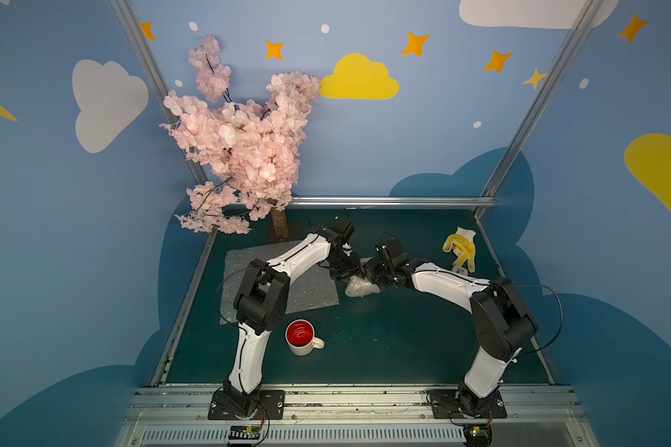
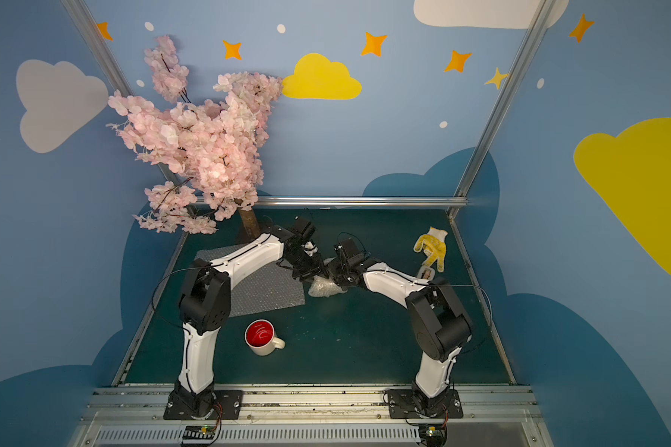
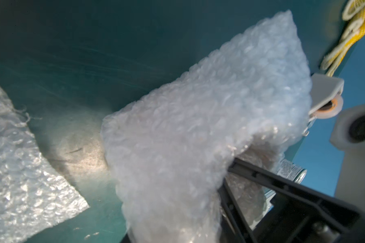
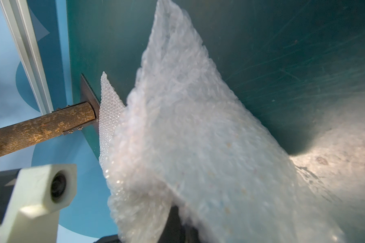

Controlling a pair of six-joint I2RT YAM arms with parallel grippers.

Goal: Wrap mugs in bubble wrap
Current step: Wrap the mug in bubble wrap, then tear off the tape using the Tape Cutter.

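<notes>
Both grippers meet at 1 bubble-wrap bundle (image 1: 359, 288), right gripper (image 1: 369, 273) clamped on it (left gripper (image 1: 347, 275) jaws unclear); next, tuck loose film.

The mug (image 1: 302, 337) is cream outside, glossy red within. Both bubble wrap pieces, the flat sheet (image 1: 310, 288) and the crumpled bundle (image 1: 359, 288), are whitish and dimpled. The glove (image 1: 460, 246) is yellow dotted on white; the table (image 1: 403, 348) is dark green
</notes>
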